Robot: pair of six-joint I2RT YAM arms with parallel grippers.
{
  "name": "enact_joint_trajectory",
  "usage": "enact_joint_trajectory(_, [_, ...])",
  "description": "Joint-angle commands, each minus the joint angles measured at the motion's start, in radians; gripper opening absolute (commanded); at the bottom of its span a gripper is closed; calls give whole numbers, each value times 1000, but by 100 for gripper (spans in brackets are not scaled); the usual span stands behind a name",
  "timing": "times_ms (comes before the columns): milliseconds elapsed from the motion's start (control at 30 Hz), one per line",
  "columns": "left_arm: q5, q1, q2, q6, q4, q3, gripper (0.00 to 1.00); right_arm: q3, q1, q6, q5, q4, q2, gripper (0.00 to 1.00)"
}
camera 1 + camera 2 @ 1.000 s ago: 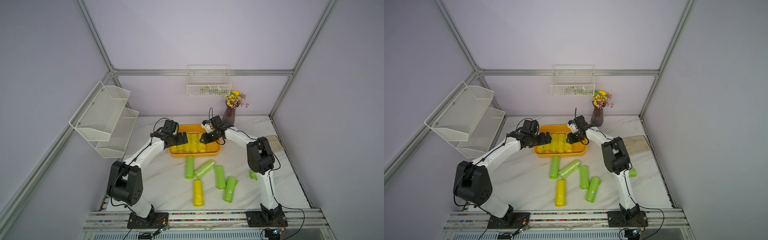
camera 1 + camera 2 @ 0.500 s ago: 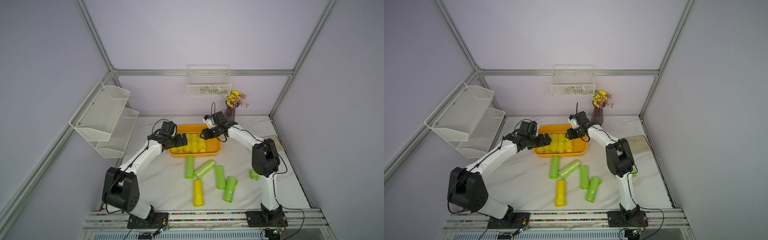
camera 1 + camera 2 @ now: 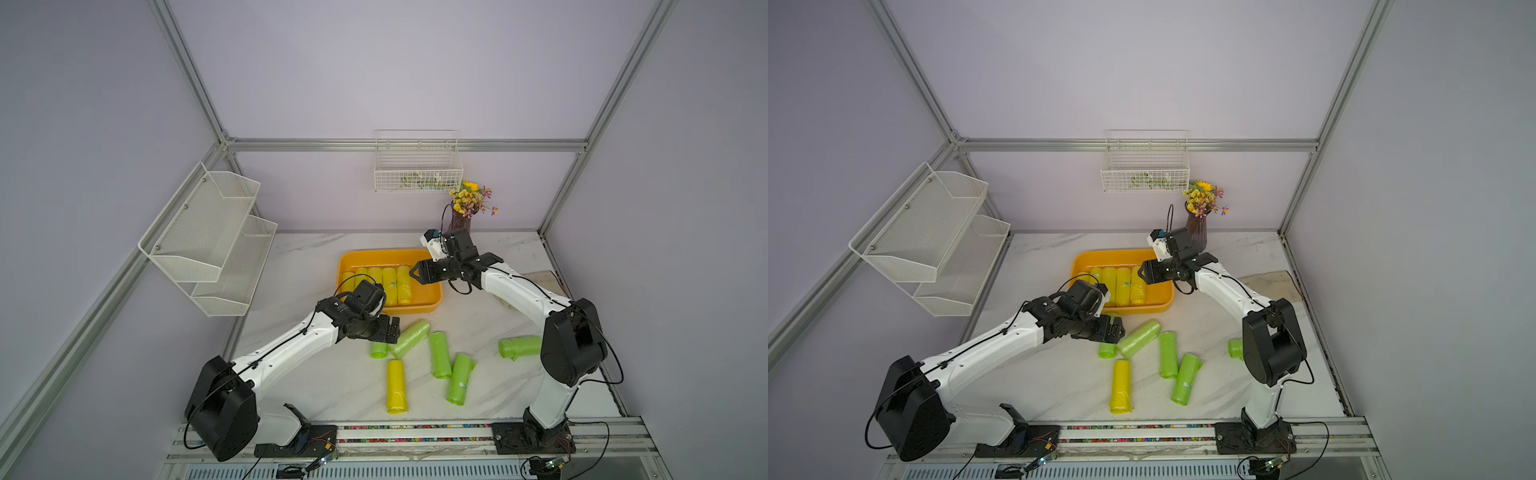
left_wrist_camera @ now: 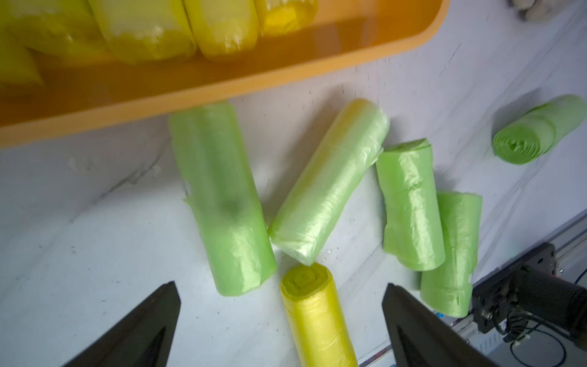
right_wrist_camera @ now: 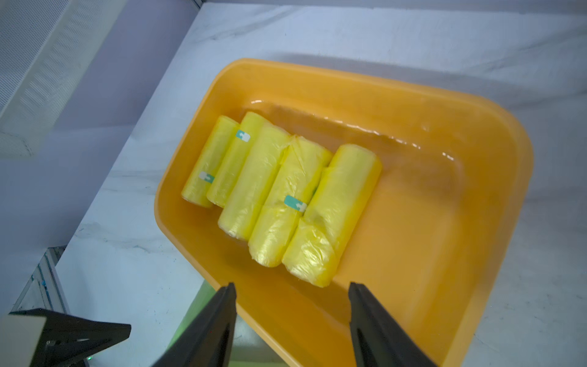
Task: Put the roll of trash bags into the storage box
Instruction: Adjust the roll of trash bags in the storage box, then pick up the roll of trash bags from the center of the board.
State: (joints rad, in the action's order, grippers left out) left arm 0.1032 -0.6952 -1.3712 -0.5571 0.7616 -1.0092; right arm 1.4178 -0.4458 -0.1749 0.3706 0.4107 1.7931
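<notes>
as the left tool hovers, it half-covers a green roll

Five yellow rolls fill the storage box on the side far from the vase. The box floor on the vase side is bare, with room to reach in. Just outside the box's front wall, green rolls lie bunched together, one ending right by the wall.

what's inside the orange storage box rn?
Five yellow trash-bag rolls lie side by side at one end of the storage box; the rest of its floor is bare. The floor under the rolls is covered.
</notes>
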Motion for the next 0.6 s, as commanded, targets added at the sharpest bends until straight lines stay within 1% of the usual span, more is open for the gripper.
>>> enact_joint_trajectory(0, [-6, -58, -11, -52, 41, 16, 100, -49, 13, -7, -18, -34, -44, 63])
enact_joint_trajectory(167, [-13, -126, -33, -76, 60, 23, 100, -85, 24, -14, -10, -37, -51, 63])
enact_joint_trajectory(233, [-12, -148, -82, -86, 58, 20, 100, -98, 25, -17, -7, -41, -52, 63])
enact_joint_trajectory(567, [39, -201, -198, -105, 59, -8, 100, -115, 36, -20, -5, -46, -53, 63])
